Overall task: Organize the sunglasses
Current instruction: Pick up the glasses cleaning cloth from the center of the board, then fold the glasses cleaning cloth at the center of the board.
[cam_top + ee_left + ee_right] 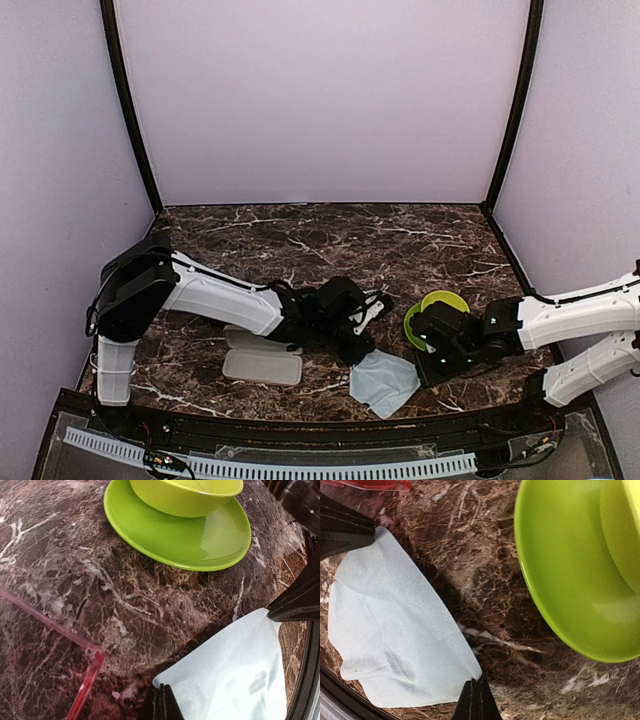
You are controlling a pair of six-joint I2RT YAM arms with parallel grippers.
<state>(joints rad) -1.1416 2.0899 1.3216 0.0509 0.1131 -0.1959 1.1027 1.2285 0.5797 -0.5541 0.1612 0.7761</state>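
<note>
On the table (420,240), the bowl (185,495) is set on the plate (200,542). The cloth (383,383) is laid nearer and left of it, the sunglasses (93,655) near the cloth, the case (262,366) further left.

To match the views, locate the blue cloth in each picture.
Top external: cloth at front centre, nearer the camera than the green plate.
Left wrist: cloth at lower right, below the plate.
Right wrist: cloth fills the left half, plate at right.
Shared landmark: the plate.
</note>
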